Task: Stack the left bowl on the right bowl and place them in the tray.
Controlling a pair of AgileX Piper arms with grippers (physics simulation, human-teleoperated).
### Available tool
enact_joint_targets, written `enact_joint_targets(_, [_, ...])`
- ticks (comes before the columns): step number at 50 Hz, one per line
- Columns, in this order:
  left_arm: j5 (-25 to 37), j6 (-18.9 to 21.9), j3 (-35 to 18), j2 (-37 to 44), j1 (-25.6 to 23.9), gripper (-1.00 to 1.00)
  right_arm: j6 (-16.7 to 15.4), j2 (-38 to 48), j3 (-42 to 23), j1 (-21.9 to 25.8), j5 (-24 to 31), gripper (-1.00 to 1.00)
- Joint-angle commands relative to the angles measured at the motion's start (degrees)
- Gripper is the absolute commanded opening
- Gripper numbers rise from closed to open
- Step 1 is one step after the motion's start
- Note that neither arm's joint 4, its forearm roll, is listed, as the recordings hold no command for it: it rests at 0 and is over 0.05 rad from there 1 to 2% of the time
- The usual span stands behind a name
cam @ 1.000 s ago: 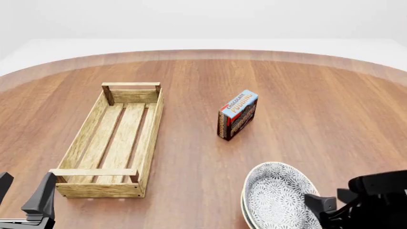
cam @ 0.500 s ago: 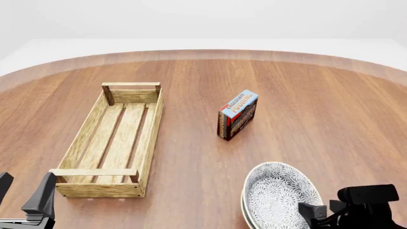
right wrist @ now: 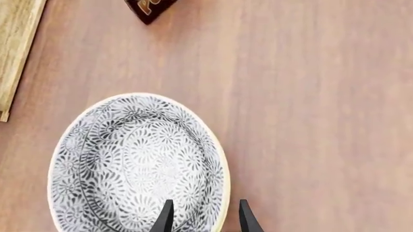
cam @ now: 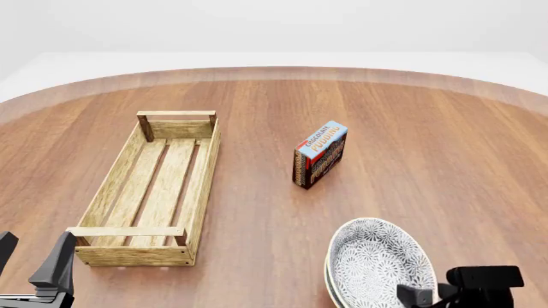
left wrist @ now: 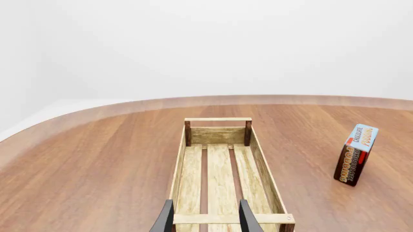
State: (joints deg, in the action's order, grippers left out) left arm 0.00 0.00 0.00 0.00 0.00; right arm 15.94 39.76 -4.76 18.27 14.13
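Right gripper (right wrist: pixel 203 218) sits low at the near right edge of the front view, its two dark fingers (right wrist: pixel 166 217) spread apart and straddling the near rim of the stacked black-and-white floral-patterned ceramic bowls (cam: pixel 376 264) — one finger over the inside, one outside; not visibly touching. A second bowl rim shows just under the top one, so the stack is already made, resting on the table near-right, well apart from the tray. Left gripper (left wrist: pixel 205 217) is at the near left corner, fingers parted, empty, hovering just short of the near end bar of the long light-wood slatted tray (cam: pixel 115 186), which lies lengthwise on the left. Blue-and-brown chocolate pudding box (cam: pixel 320 154) stands upright mid-table, between tray and bowls. Surface — reddish-brown wood-grain round table (cam: pixel 445 147); plain white floor and backdrop (cam: pixel 274 25) beyond.
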Motion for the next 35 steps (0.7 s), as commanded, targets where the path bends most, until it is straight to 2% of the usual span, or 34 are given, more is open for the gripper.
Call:
enact_joint_targets(1, [0.0,0.0,0.0,0.0,0.0,1.0,1.32,1.18,2.42,0.42,-3.63,1.0])
enact_joint_targets(13, [0.0,0.0,0.0,0.0,0.0,1.0,2.63,5.95,4.59,1.85,-10.59,1.0])
enact_joint_targets(14, [0.0,0.0,0.0,0.0,0.0,1.0,2.45,6.93,4.55,1.68,-11.46,-1.0])
enact_joint_targets(20, [0.0,0.0,0.0,0.0,0.0,1.0,2.79,10.33,4.63,2.81,-15.36,-1.0])
enact_joint_targets(27, [0.0,0.0,0.0,0.0,0.0,1.0,2.21,7.89,4.57,1.55,-13.55,-1.0])
enact_joint_targets(30, [0.0,0.0,0.0,0.0,0.0,1.0,1.48,4.7,3.8,0.73,-10.08,-1.0])
enact_joint_targets(35, [0.0,0.0,0.0,0.0,0.0,1.0,-0.77,-2.74,-0.41,-1.44,-0.37,-1.0])
